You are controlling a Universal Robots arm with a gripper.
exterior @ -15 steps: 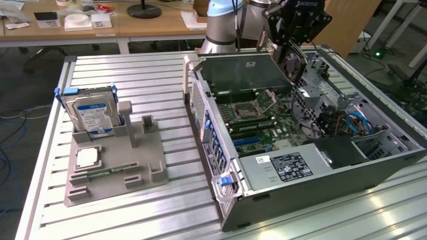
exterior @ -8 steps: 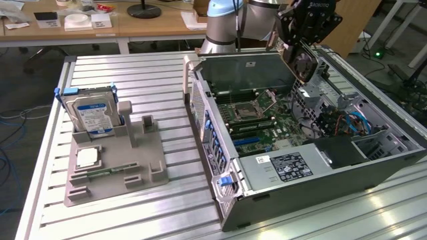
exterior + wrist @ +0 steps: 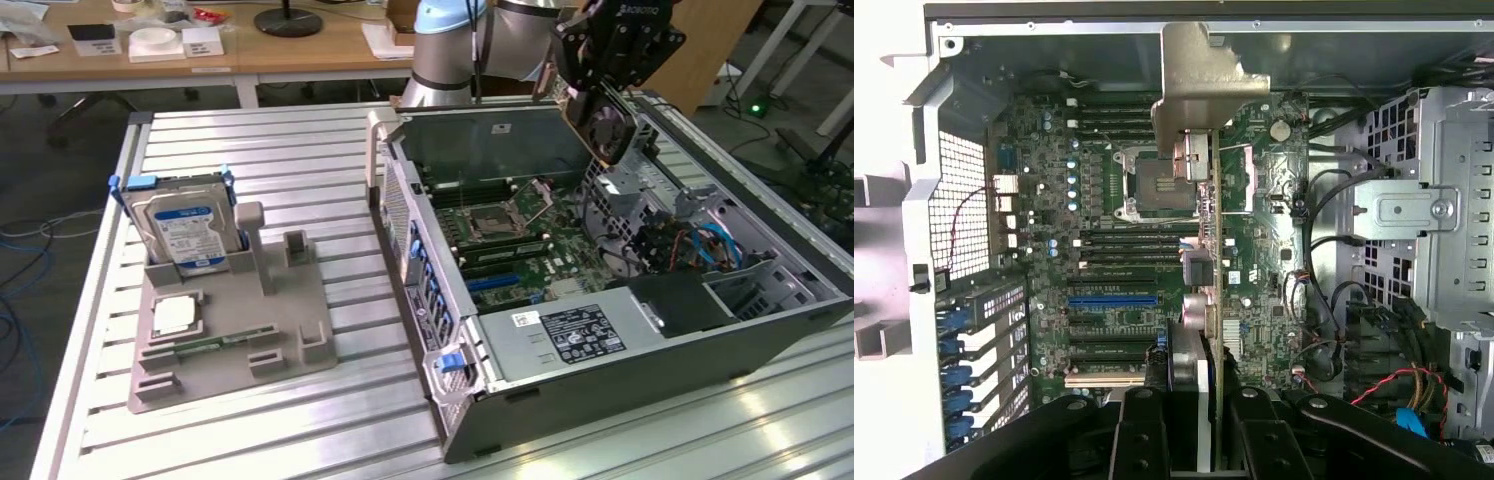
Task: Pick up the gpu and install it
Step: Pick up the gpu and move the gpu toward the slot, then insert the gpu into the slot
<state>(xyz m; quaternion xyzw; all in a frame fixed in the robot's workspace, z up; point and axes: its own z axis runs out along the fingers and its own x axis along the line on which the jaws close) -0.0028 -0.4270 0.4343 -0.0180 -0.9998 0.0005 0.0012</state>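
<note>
Black two-finger gripper (image 3: 603, 95) is clamped on the gpu (image 3: 607, 130), a thin dark circuit card with a brownish face and silver metal bracket. Card hangs upright over the far end of the open grey metal computer case (image 3: 747, 330), not seated in a slot. Wrist view: gpu (image 3: 1204, 260) edge-on between the fingers (image 3: 1144, 430), over the green motherboard (image 3: 1114, 250). Silver hard drive with blue-white label (image 3: 187, 225) stands in the grey holder (image 3: 227, 340), well apart at the exterior view's left.

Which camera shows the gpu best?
The exterior view: the gpu, held by the gripper over the open case, shows its broad face. The wrist view sees it edge-on, a thin blade with its metal bracket.
</note>
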